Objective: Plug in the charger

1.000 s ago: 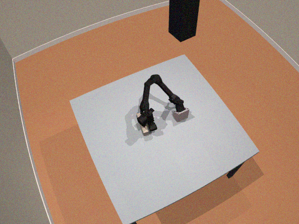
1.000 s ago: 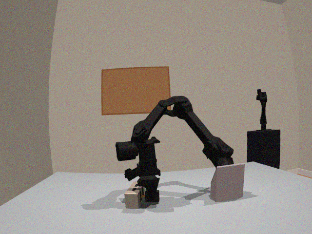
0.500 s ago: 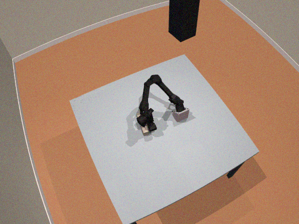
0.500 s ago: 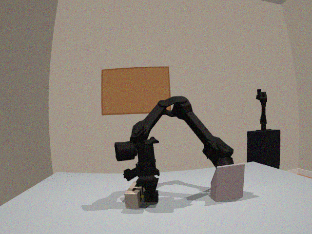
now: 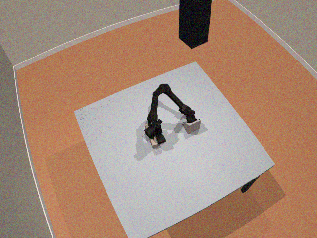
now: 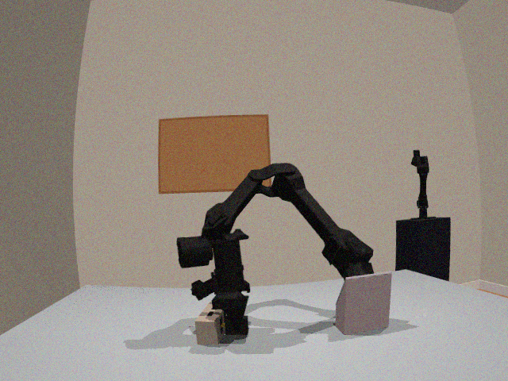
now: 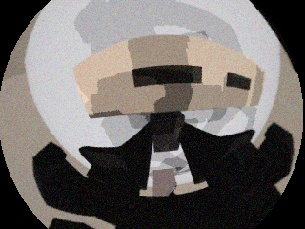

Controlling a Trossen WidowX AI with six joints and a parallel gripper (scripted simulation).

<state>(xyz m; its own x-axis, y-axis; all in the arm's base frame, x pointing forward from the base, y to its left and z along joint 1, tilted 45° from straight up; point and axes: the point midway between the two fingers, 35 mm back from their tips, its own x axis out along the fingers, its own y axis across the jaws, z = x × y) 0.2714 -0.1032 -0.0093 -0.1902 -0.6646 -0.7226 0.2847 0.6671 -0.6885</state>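
The beige power strip (image 5: 154, 143) (image 6: 208, 332) (image 7: 107, 93) stands on the table, with dark patches along its top. My gripper (image 5: 160, 139) (image 6: 236, 326) (image 7: 163, 123) is shut on the black charger (image 7: 168, 123), low beside the strip's outlet side. In the wrist view the charger's front end meets the lower edge of the strip, left of the strip's right end, and no prong shows. A small yellow spot shows between strip and gripper in the exterior view. The outlet openings are hidden, so I cannot tell which outlet it faces or how deep the prongs are.
A pinkish upright panel (image 5: 192, 128) (image 6: 365, 305) (image 7: 163, 182) stands on the pale table (image 5: 184, 174) (image 6: 286, 360) by the arm's base. A black pedestal (image 6: 422, 248) with another arm (image 6: 422, 184) is in the background. An orange board (image 6: 213, 153) hangs on the wall.
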